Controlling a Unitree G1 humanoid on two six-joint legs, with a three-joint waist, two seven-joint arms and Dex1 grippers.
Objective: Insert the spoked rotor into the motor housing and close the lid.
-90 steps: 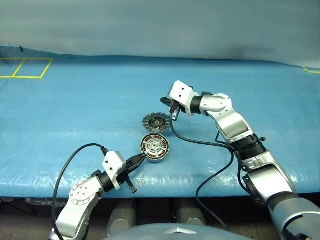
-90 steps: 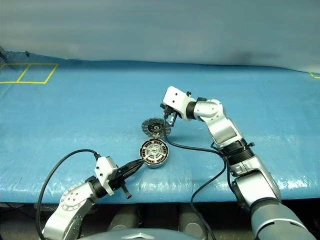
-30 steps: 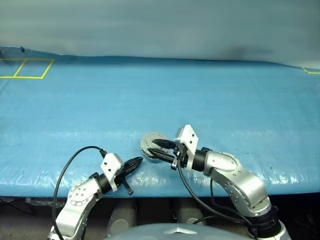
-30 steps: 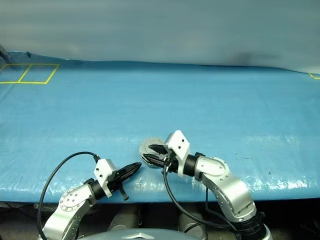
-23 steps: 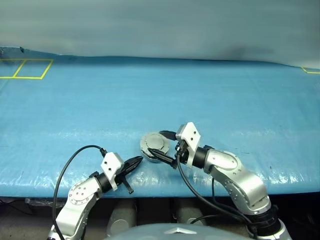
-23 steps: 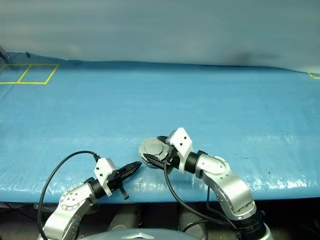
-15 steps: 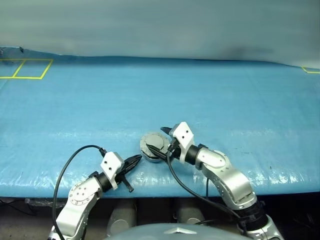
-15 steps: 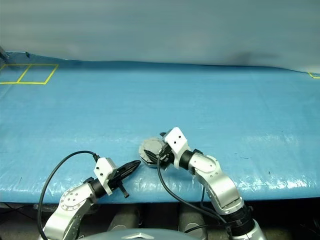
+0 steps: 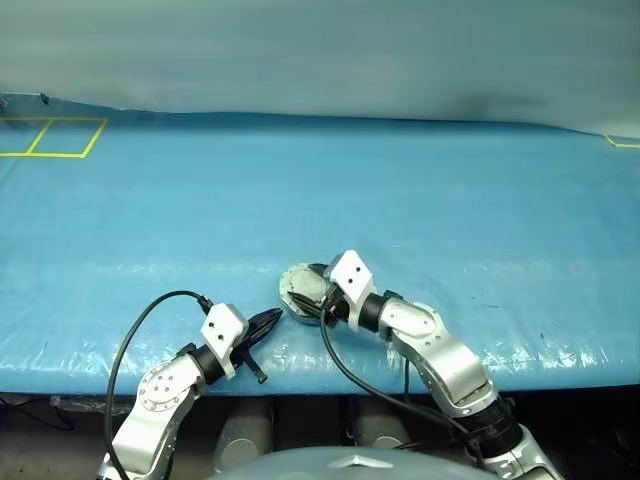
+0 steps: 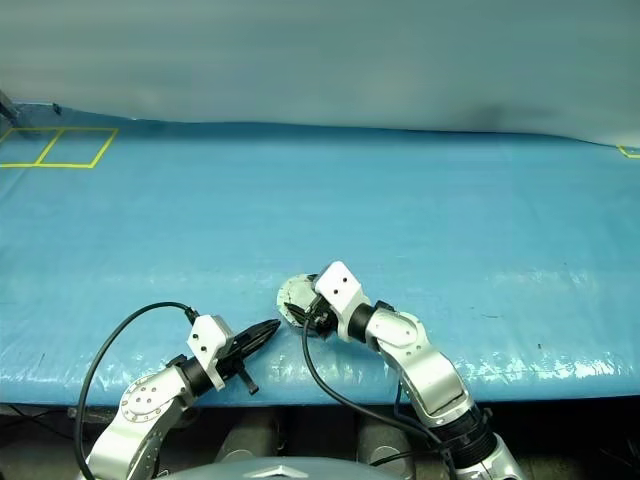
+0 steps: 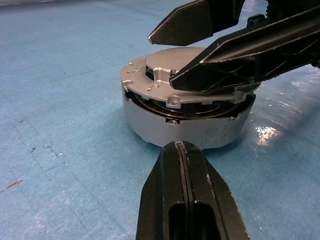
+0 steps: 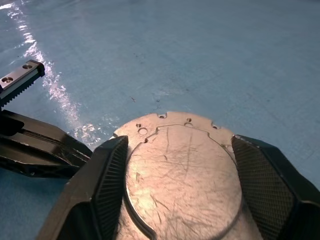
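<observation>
- Since three seconds earlier, the ribbed lid (image 11: pixel 170 90) had folded flat onto the round grey motor housing (image 11: pixel 200 130), near the blue mat's (image 9: pixel 450 200) front edge.
- Right gripper (image 12: pixel 175 170) straddled the scratched lid top, fingers (image 12: pixel 265 180) spread.
- Left gripper (image 9: pixel 268 322), fingers pressed together, pointed at the housing's left wall.

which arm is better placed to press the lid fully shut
Right. The right gripper already straddles the lid, fingers open at either side. The left gripper is shut, beside the motor housing, low at its wall.
</observation>
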